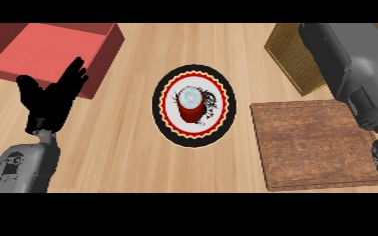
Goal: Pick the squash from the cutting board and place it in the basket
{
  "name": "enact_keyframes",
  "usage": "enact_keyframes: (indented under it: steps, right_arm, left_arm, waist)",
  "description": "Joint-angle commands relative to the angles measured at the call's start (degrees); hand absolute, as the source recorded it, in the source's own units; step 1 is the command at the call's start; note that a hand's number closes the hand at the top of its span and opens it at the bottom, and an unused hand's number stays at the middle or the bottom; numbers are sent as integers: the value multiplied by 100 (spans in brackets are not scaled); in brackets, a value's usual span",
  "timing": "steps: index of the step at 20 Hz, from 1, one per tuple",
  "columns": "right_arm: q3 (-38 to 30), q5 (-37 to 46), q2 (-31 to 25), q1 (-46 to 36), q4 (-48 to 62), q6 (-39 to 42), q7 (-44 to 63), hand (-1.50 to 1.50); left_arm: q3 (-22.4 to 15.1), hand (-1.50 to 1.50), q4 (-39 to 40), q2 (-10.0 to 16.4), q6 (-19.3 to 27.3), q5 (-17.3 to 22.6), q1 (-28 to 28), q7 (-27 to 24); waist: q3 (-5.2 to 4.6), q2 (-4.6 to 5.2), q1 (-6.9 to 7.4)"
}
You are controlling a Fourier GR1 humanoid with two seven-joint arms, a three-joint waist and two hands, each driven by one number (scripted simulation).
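Observation:
The brown wooden cutting board (310, 150) lies at the lower right with nothing on its visible top. No squash shows anywhere. The tan woven basket (291, 55) stands at the upper right, largely covered by my grey right forearm (343, 65), which runs from the right edge up past the view's top. The right hand itself is almost wholly out of sight beyond the right edge. My left hand (48, 102) rests open at the left, fingers up, away from both board and basket.
A round plate (166, 115) with a black and red rim sits in the middle, and a red can (192, 105) stands on it. A red box (52, 50) fills the upper left corner. Bare wooden counter lies between plate and board.

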Motion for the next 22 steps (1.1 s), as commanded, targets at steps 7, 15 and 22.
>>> enact_keyframes:
  steps: [7, 15, 22]
  right_arm:
    - [-335, -44, 28, 442, -182, -784, 572, -150]
    - [-578, 167, -127, 551, -775, -1935, 884, -150]
    - [-1137, 63, -99, 1044, -1778, -2472, 744, -150]
  left_arm:
    - [-3, 0, 398, -100, 143, -211, -119, -328]
    - [153, 0, 220, 50, 50, -28, -118, 10]
    - [348, 0, 131, 263, -63, 95, 63, 118]
  waist:
    - [4, -4, -63]
    - [-2, -48, -149]
    - [0, -201, -445]
